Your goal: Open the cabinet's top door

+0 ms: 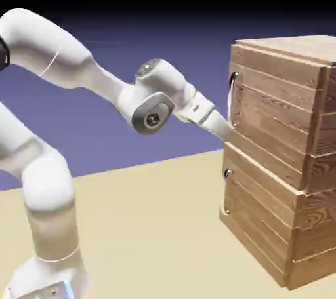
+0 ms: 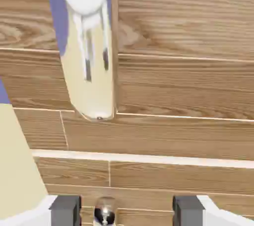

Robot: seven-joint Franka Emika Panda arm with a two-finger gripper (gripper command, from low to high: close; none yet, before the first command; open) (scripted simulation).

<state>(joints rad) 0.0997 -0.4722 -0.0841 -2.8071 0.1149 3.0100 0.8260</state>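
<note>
The cabinet (image 1: pixel 282 134) of light-brown planks stands at the exterior view's right, its front turned toward the arm. The top door (image 2: pixel 188 71) fills most of the hand view. Its long silver bar handle (image 2: pixel 89 71) runs down from the top left and ends above the seam to the lower panel. In the exterior view that handle (image 1: pixel 232 84) shows edge-on at the cabinet's front. My gripper (image 1: pixel 226 130) is at the door's lower edge, below the handle's end. In the hand view the gripper (image 2: pixel 127 212) is open, grey fingertips (image 2: pixel 67 210) apart, holding nothing.
A small metal end of the lower panel's handle (image 2: pixel 105 211) shows between the fingertips, nearer the left one. The lower handle (image 1: pixel 226 193) sits on the cabinet's lower front. The tan table (image 1: pixel 151 225) stretches to the left of the cabinet.
</note>
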